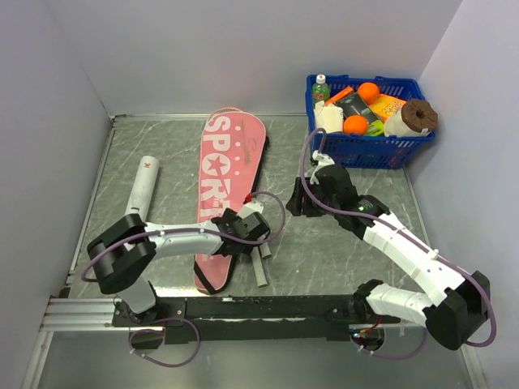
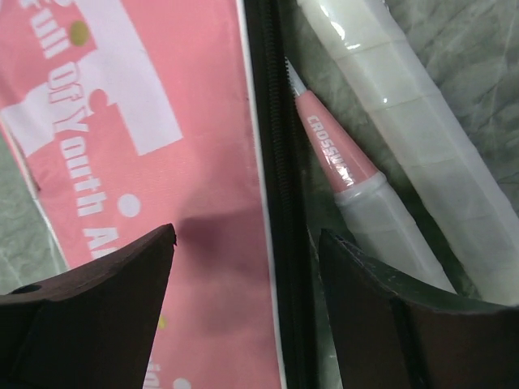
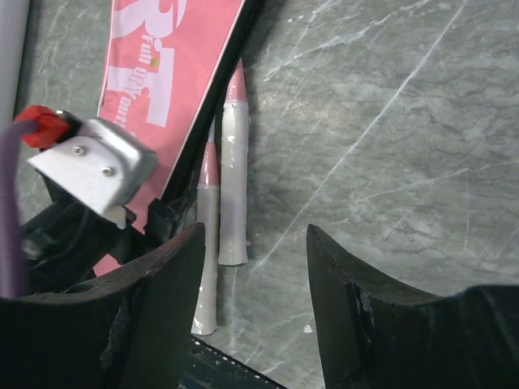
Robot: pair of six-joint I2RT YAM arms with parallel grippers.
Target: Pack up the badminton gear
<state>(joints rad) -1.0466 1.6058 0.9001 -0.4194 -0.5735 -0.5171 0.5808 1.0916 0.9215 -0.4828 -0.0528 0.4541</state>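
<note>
The pink racket-shaped bag (image 1: 223,174) lettered in white lies flat on the table, and the left wrist view shows its pink cover (image 2: 122,162) close up. Two pale racket handles (image 1: 260,266) stick out from its black zipper edge (image 2: 280,203). Each handle has a pink cone (image 2: 336,158); the racket heads are hidden. My left gripper (image 2: 243,243) is open, its jaws straddling the zipper edge beside the handles (image 2: 405,121). My right gripper (image 3: 253,235) hangs open over bare table, right of the handles (image 3: 233,186). A white tube (image 1: 144,182) lies left of the bag.
A blue plastic basket (image 1: 369,150) of groceries stands at the back right, close behind my right gripper (image 1: 296,201). Grey walls close the table on the left, back and right. A black rail (image 1: 259,308) runs along the near edge.
</note>
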